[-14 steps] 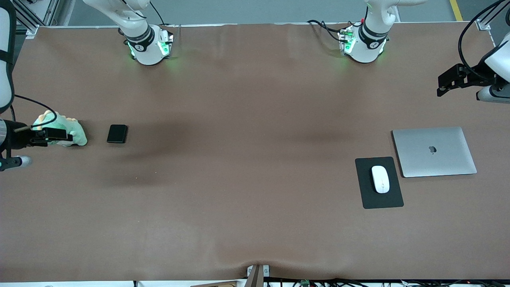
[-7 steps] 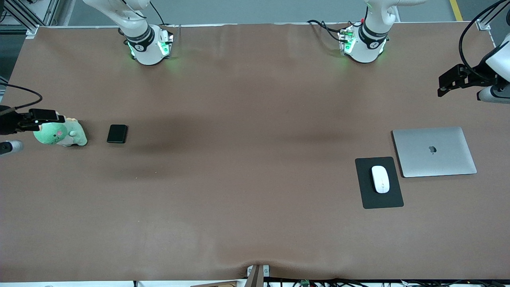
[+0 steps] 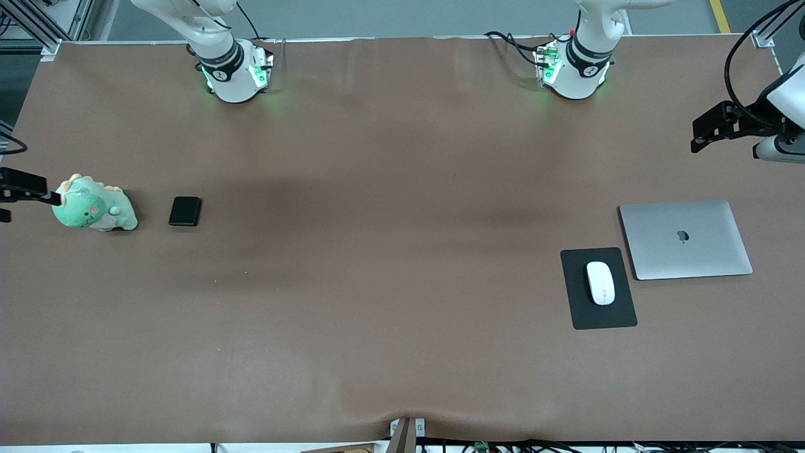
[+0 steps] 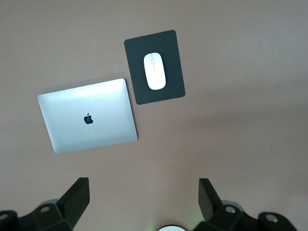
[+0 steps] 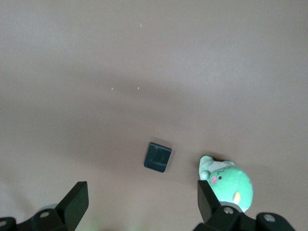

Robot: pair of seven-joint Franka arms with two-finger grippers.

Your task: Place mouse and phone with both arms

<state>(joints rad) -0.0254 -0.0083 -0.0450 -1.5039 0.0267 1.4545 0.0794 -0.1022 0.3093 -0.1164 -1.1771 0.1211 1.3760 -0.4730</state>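
The white mouse [image 3: 600, 282] lies on a black mouse pad [image 3: 597, 318] toward the left arm's end of the table; it also shows in the left wrist view [image 4: 155, 71]. The black phone [image 3: 185, 211] lies flat toward the right arm's end, beside a green plush dinosaur [image 3: 94, 209], and shows in the right wrist view [image 5: 158, 157]. My left gripper [image 3: 697, 135] is open and empty, high over the table's edge at the left arm's end [image 4: 144, 197]. My right gripper [image 3: 38, 189] is open and empty, high over the table's edge next to the plush [image 5: 143, 199].
A closed silver laptop [image 3: 685, 239] lies beside the mouse pad, also in the left wrist view [image 4: 87, 115]. The plush shows in the right wrist view [image 5: 228, 185]. The brown table [image 3: 402, 251] stretches bare between the two groups.
My right gripper has drawn away from over the plush toward the table's end and mostly left the front view. The left gripper, phone and mouse have stayed in place.
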